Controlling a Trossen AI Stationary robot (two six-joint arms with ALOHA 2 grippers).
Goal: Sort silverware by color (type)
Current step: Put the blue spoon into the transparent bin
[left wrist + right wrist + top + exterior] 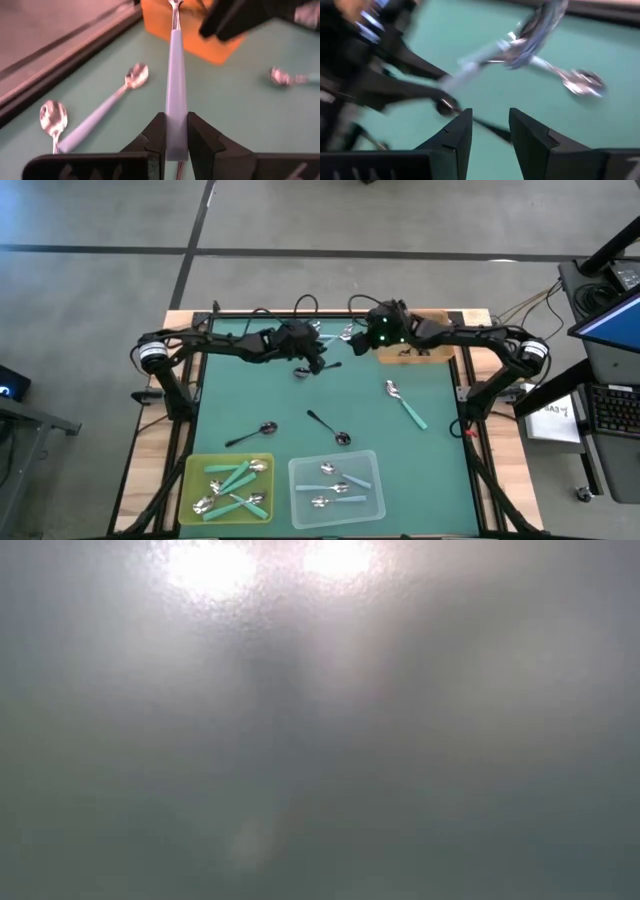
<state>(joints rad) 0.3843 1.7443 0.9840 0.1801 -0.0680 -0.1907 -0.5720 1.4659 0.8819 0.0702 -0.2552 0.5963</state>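
My left gripper [176, 142] is shut on a light-blue-handled spoon [176, 75], whose silver bowl [174, 6] points away from the fingers toward the orange tray [200, 40]. In the high view this gripper [318, 358] is at the table's far middle. My right gripper [490, 130] stands open beside it, near the orange tray [415, 352], with nothing between its fingers. Two more light-blue spoons [117, 95] [54, 122] lie flat on the green mat. The low view is fogged and shows nothing. My left gripper pinches the light-blue spoon by its handle, near the handle's free end [176, 127], between its two fingers. The handle runs straight out along the fingers. The spoon is lifted clear of the mat, slanting with its bowl farthest from the fingers.
A yellow tray [195, 480] with teal spoons and a clear tray [372, 480] with light-blue spoons stand at the near edge. Black spoons [252, 433] [328, 427] [305, 371] and a teal spoon [406, 404] lie loose on the mat. More spoons [580, 82] lie at the far edge.
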